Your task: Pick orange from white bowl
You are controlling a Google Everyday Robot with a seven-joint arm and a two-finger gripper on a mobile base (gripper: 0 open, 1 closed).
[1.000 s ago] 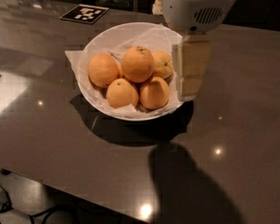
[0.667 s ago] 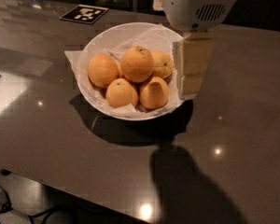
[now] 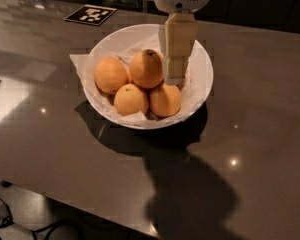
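Note:
The white bowl (image 3: 202, 79), lined with crumpled white paper, stands on the table's far middle. The orange (image 3: 146, 68), the largest one with a dark stem spot on top, sits at the bowl's centre. Three other oranges show: one at the left (image 3: 110, 75), one at the front left (image 3: 130, 99), one at the front right (image 3: 165, 100). My gripper (image 3: 174, 79) hangs above the bowl, just right of the orange and right above the front right one. It hides the bowl's back right part. It holds nothing I can see.
A black-and-white marker tag (image 3: 90, 15) lies on the table behind the bowl to the left. The glossy dark table's (image 3: 250, 149) front edge runs across the lower left, with floor and cables (image 3: 10, 219) below it.
My gripper has moved left from the bowl's right rim to over its inside, next to the centre orange. It now covers the yellowish orange seen before. The oranges have not moved.

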